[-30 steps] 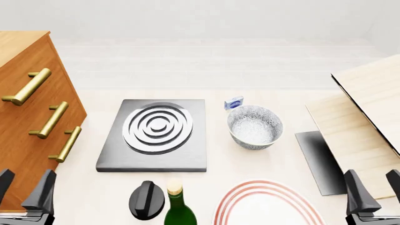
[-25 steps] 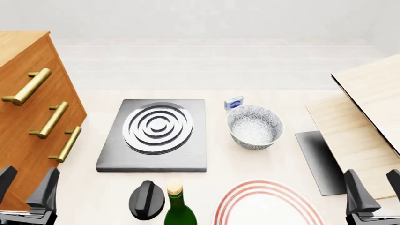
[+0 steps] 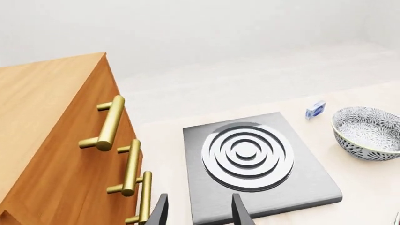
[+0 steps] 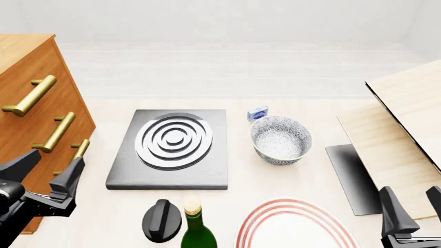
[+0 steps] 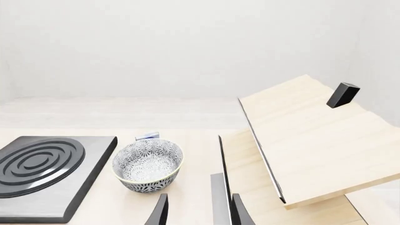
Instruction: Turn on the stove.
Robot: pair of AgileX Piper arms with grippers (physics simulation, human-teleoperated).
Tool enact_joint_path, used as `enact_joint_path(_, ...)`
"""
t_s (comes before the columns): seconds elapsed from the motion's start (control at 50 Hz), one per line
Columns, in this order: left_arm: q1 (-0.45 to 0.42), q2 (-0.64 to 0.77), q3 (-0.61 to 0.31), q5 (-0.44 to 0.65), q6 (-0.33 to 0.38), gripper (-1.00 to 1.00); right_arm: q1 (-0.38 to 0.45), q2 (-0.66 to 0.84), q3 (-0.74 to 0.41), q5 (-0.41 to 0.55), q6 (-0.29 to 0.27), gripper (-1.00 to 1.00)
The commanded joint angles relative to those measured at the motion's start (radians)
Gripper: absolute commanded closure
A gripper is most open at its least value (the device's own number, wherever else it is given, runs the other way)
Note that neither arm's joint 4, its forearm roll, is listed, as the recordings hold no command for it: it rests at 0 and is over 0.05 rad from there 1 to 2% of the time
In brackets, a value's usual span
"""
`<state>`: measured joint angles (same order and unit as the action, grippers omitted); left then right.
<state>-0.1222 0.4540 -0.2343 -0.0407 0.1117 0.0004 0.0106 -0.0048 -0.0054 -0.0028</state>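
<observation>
The stove [image 4: 206, 165] is a flat dark-grey slab with silver-white burner rings, at the table's middle. It also shows in the left wrist view [image 3: 312, 180] and the right wrist view [image 5: 87, 178]. Its black ridged knob [image 4: 161, 220] lies apart from it, in front of the slab's near edge and next to a bottle. My left gripper [image 4: 49, 165] is open and empty, left of the slab's near-left corner and left of the knob. My right gripper [image 4: 412, 204] is open and empty at the near right. The knob is out of both wrist views.
A wooden dresser [image 4: 34, 119] with brass handles stands close beside my left gripper. A green bottle [image 4: 196, 230] stands right of the knob. A red-rimmed plate [image 4: 296, 227], a patterned bowl [image 4: 281, 139], a small blue item [image 4: 257, 111] and a tilted wooden board [image 4: 406, 139] lie to the right.
</observation>
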Motion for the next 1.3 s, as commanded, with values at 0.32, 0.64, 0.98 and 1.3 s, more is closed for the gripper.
enact_joint_path(0.32,-0.16,0.295,-0.248,0.187,-0.006,-1.0,0.0,0.001,0.0,0.0,0.0,-1.0)
enact_joint_path(0.64,-0.235,0.414,-0.392,0.291,-0.014,-1.0,0.0,0.007,0.001,-0.008,0.0,-1.0)
enact_joint_path(0.98,-0.272,0.546,-0.558,0.465,-0.124,-1.0,0.0,0.009,0.001,-0.009,0.0,-1.0)
enact_joint_path(1.3,-0.285,0.614,-0.551,0.493,-0.173,-1.0,0.0,0.009,0.001,-0.009,0.0,-1.0)
